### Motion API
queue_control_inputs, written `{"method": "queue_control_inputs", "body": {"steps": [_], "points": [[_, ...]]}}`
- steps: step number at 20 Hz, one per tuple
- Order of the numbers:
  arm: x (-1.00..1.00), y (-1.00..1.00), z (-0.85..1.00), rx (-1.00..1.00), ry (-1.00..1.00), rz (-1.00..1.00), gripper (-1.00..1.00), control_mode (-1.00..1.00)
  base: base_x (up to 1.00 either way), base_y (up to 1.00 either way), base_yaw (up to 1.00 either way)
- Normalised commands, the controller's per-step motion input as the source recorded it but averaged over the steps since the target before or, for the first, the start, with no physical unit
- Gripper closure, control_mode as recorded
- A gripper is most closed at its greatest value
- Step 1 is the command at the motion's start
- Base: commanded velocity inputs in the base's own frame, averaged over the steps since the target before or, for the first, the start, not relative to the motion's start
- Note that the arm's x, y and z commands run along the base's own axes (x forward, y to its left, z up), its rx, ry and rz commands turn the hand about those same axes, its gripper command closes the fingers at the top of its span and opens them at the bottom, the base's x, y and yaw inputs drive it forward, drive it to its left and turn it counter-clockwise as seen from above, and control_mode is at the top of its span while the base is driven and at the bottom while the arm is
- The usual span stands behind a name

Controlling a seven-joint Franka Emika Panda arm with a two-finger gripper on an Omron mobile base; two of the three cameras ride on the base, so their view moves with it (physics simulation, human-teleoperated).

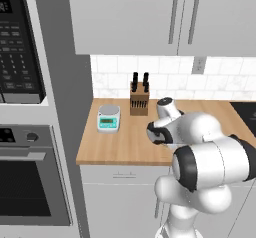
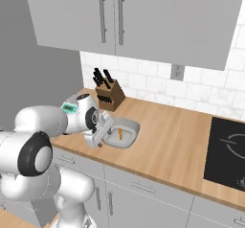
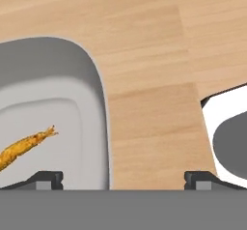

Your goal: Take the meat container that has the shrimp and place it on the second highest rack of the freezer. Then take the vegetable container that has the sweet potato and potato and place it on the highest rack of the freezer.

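My jaws (image 3: pixel 123 178), apart, straddle the tray (image 3: pixel 91 79) rim; shrimp (image 3: pixel 21 149) lies at nine o'clock.

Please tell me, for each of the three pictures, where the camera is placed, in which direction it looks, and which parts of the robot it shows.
Left base view: behind the arm's left, facing the wooden counter, scale and knife block; white arm rises lower right.
Right base view: behind the arm's right, same counter; arm lower left, end effector at the meat container.
Hand view: on the hand, looking down; one fingertip over the tray's inside, the other over bare counter; shrimp inside.
Both base views share the knife block.
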Motion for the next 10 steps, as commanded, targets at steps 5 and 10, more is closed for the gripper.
{"method": "queue_control_inputs", "body": {"steps": [5, 10], "points": [[0.08, 0.0, -0.38, 0.0, 0.0, -0.01, -1.0, -1.0, 0.0, 0.0, 0.0], [0.3, 0.0, -0.34, -0.01, 0.0, -0.04, 1.0, -1.0, 0.0, 0.0, 0.0]]}}
